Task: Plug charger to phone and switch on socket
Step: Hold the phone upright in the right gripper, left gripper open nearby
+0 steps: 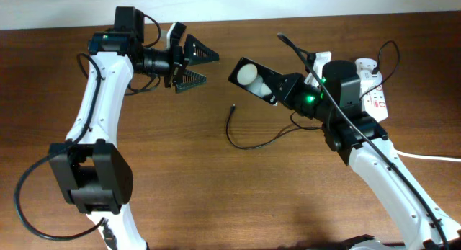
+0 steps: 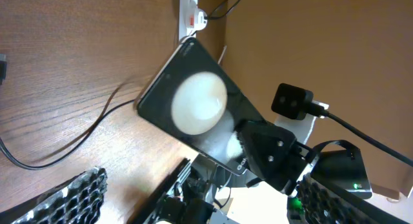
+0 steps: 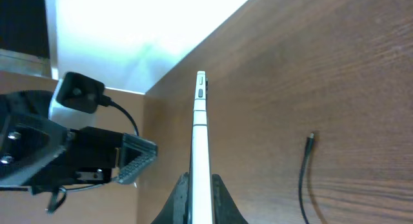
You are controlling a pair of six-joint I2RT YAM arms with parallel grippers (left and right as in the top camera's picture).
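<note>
My right gripper (image 1: 282, 90) is shut on the phone (image 1: 252, 77), a black slab with a white round spot, and holds it above the table, tilted toward the left arm. In the right wrist view the phone (image 3: 201, 133) shows edge-on between the fingers (image 3: 200, 198). My left gripper (image 1: 194, 67) is open and empty, just left of the phone, apart from it. The left wrist view shows the phone (image 2: 193, 101) ahead of the open jaws (image 2: 200, 204). The charger (image 1: 241, 140) lies on the table below the phone, its tip (image 1: 232, 106) free. The socket (image 1: 376, 99) lies at the far right.
The charger's tip (image 3: 311, 139) and cable lie right of the phone in the right wrist view. The socket's thick white cord (image 1: 432, 158) runs off the right edge. The socket (image 2: 190, 8) shows beyond the phone in the left wrist view. The wooden table (image 1: 180, 171) spans the view.
</note>
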